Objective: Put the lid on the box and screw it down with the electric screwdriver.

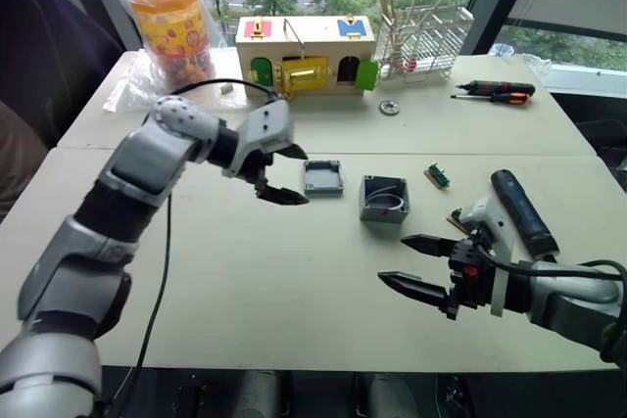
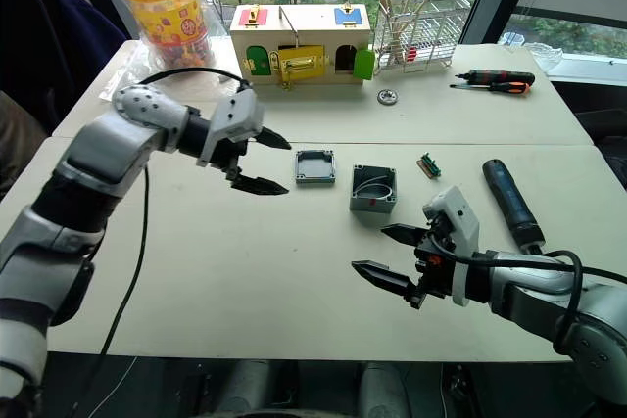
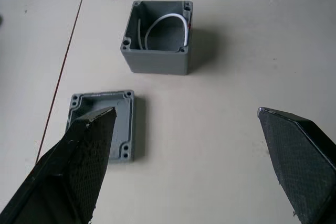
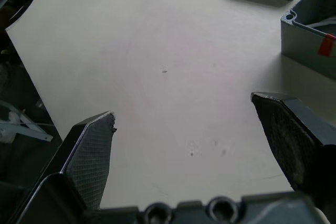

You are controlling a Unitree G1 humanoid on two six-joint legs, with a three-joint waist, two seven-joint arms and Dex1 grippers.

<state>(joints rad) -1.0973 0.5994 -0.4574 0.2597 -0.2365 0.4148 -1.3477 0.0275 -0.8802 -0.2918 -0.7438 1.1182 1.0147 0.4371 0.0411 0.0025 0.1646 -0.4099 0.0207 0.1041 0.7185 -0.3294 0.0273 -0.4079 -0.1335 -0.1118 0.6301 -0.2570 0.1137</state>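
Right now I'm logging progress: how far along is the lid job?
Nothing is done yet. The lid lies on the table beside the open box. The left end effector hovers open by the lid; the right end effector is open and empty. The screwdriver lies untouched. Fitting and screwing remain.

I see the box (image 1: 384, 199) near table centre: small grey plastic cube, open top up, a screw hole in each corner, white wire looped inside, a small red mark on one upper edge. It sits upright and uncovered.

The lid (image 1: 323, 176) lies at about 10 o'clock from the box, just beside it, not touching. Flat grey square, rounded corners, hollow side up with the shallow rim showing, holes at the corners.

The electric screwdriver (image 2: 510, 205) lies flat at 3 o'clock from the box, well apart. Thick dark cylinder, long axis running roughly 11 to 5 o'clock. I cannot make out its bit.
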